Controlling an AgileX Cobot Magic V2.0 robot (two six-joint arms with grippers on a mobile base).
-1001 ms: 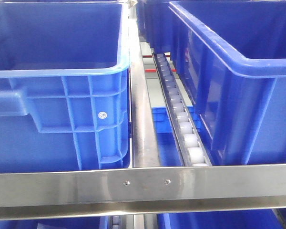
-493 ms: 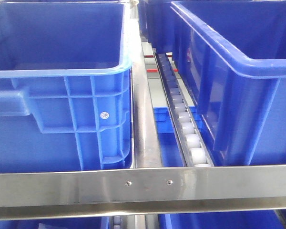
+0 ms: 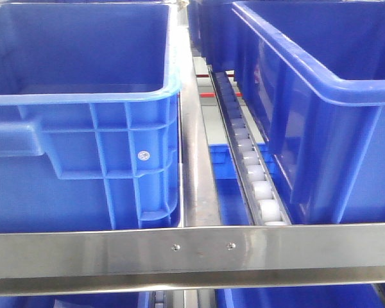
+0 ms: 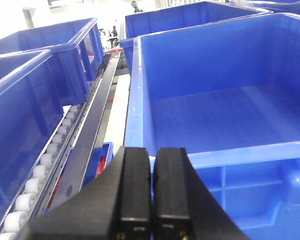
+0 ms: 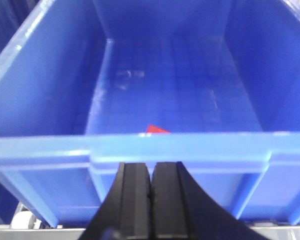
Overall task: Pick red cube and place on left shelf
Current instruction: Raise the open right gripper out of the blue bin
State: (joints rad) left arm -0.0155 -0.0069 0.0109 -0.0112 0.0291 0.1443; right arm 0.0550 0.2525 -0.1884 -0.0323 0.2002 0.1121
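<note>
Red cube lying in the right blue crate, only its tip visible over the near rim. Right gripper hovers outside that rim, fingers pressed together and empty; left gripper likewise closed, before another crate. For a clean pick, the right fingers should likely spread, clear the rim, then descend squarely. Steel shelf rail spans the front.

No readable text, labels or numbers.

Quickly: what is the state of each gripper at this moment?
Left gripper: closed, holding nothing.
Right gripper: closed, holding nothing.
</note>
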